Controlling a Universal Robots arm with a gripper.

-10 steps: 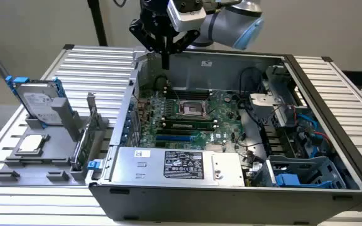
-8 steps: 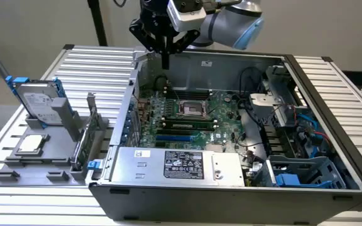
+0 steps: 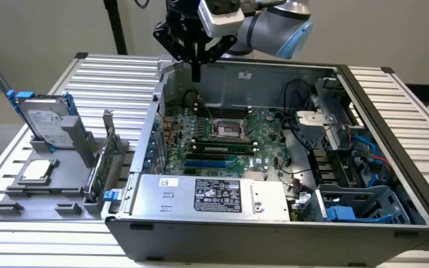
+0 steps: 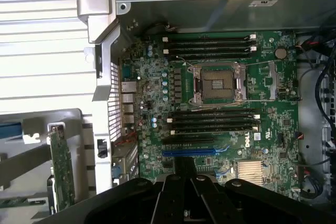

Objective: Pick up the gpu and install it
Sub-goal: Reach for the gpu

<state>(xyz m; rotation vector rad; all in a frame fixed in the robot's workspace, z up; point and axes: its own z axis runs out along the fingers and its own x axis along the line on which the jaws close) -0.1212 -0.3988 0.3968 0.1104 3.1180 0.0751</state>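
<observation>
Ext view: black two-finger gripper on the grey-and-blue arm hangs above the far corner of the open dark-grey metal PC case, on the exterior view's left. Fingers are pressed together to one point, w/ nothing held. The gpu, a thin flat card w/ green board and a silver metal bracket at its top end, stands on edge in a grey plastic holder outside the case. It is just beside the case wall on the exterior view's left, well apart from the gripper. In the same holder, farther from the case: a silver hard drive w/ blue side rails, upright, and a small square silver CPU chip, lying flat. Green motherboard lies inside the case.

Wrist view: gripper closed, over the case interior near the motherboard's long blue slot. The gpu stands outside the case wall, in the holder.
</observation>
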